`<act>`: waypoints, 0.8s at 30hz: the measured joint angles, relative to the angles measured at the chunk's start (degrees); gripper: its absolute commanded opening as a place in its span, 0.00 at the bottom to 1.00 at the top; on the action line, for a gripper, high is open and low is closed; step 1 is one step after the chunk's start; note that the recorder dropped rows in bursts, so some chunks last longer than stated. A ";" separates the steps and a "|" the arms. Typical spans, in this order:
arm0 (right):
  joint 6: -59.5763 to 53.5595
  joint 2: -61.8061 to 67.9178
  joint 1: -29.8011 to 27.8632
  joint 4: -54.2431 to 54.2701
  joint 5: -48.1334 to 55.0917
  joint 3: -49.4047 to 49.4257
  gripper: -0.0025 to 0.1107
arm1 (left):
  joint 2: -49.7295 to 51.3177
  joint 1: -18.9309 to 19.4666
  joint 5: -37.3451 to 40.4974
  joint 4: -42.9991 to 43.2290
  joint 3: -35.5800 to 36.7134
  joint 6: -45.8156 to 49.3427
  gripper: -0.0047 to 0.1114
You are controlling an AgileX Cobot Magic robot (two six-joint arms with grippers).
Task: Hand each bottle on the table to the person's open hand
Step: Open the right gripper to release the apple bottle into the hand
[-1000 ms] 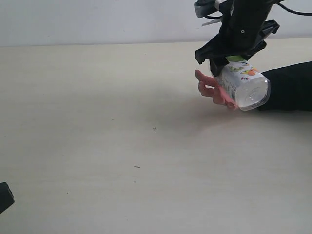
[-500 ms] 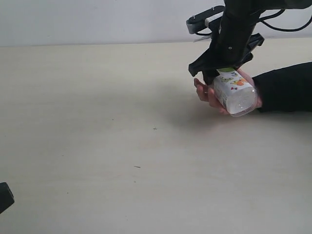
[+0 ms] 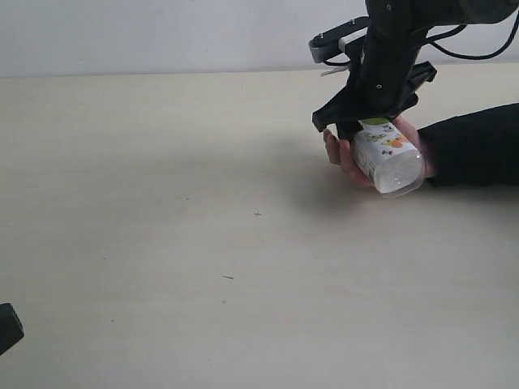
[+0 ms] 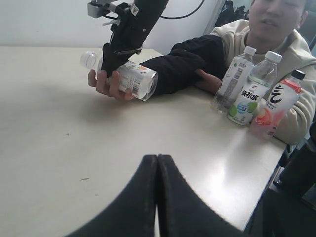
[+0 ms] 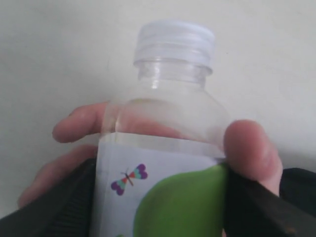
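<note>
**Handover at the moment of contact.** My right hand (image 3: 369, 121) is clamped across the small clear plastic bottle (image 3: 388, 158), which has a white cap and a white label printed with green fruit. The bottle lies tilted, base toward the exterior camera. Over the last second I have lowered it from just above the person's open hand (image 3: 344, 156), a bare hand on a black-sleeved arm (image 3: 478, 142), until it rests in the palm. The fingers were spread a second ago and now curl round the bottle. The right wrist view shows a fingertip (image 5: 252, 148) pressed against the label. I judge that the person has hold of it, so what remains here is for me to let go and draw back. My left hand (image 4: 157, 160) is clenched on nothing and hangs over the surface.

**Surface and room.** The surface is a wide pale beige tabletop (image 3: 162, 243) with faint grain and a few dark specks. The handover takes place toward its far edge. Near one corner, before a seated person (image 4: 291, 44) in a cream top, three taller bottles stand close together:
- a bottle with a white cap and lime print (image 4: 231, 81)
- a bottle with a white-blue label (image 4: 249, 96)
- a pink-white bottle with a black cap (image 4: 274, 103)

I cannot tell whether these have already been delivered. Behind the surface is a plain pale wall (image 3: 162, 32).
</note>
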 measured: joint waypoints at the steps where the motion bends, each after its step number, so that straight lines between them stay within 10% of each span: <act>1: 0.00 0.00 0.00 0.00 0.10 0.00 0.71 | 0.00 0.00 0.00 0.00 0.00 0.00 0.04; 6: -0.38 0.08 0.12 0.40 1.21 0.00 0.90 | 0.00 0.00 0.00 0.00 0.00 0.00 0.04; 24: -0.64 -16.06 0.12 -0.20 4.15 0.09 0.89 | 0.00 0.00 0.00 0.00 0.00 0.00 0.04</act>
